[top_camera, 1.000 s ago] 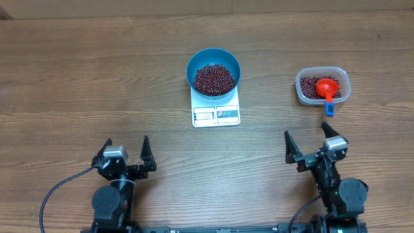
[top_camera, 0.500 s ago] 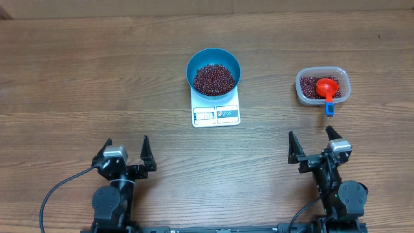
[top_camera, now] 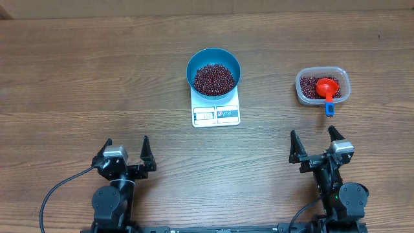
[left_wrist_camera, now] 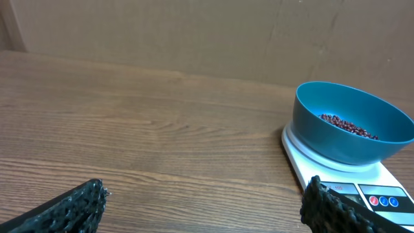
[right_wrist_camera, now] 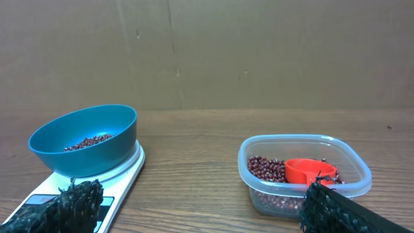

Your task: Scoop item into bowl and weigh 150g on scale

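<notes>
— Where's the bowl (top_camera: 213,61)?
— On the scale (top_camera: 216,114), holding the beans (top_camera: 214,78), far from both grippers and between them.
— The scale's long axis?
— Near to far, display (top_camera: 204,116) on the near edge.
— Fingers?
— Left gripper (top_camera: 126,141) and right gripper (top_camera: 313,133) both spread wide, empty.

No readable text or numbers, scale (top_camera: 216,103) display window (top_camera: 204,116) on the scale's near edge too small and blurred to make out digits, coloured button marks (top_camera: 227,114) just beside it on the same edge, symbols not legible
</notes>
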Action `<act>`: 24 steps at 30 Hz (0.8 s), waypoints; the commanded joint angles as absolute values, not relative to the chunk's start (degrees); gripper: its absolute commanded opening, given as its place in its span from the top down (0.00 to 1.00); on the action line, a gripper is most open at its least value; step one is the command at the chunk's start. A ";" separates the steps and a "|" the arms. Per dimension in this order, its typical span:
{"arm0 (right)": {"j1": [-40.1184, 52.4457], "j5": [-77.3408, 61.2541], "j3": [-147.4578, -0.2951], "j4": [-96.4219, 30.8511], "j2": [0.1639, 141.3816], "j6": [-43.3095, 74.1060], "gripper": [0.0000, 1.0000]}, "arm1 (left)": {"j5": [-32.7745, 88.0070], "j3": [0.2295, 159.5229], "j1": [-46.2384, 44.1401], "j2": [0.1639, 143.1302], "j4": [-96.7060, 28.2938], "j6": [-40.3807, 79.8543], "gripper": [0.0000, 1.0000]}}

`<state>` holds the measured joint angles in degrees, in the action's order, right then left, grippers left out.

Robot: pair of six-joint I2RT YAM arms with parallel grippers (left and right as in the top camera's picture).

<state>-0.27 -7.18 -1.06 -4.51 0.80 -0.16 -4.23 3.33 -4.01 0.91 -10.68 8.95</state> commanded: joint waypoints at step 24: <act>0.10 -2.61 -0.45 -4.67 0.12 3.01 0.00 | -3.55 3.05 -3.66 0.64 -10.44 8.10 0.01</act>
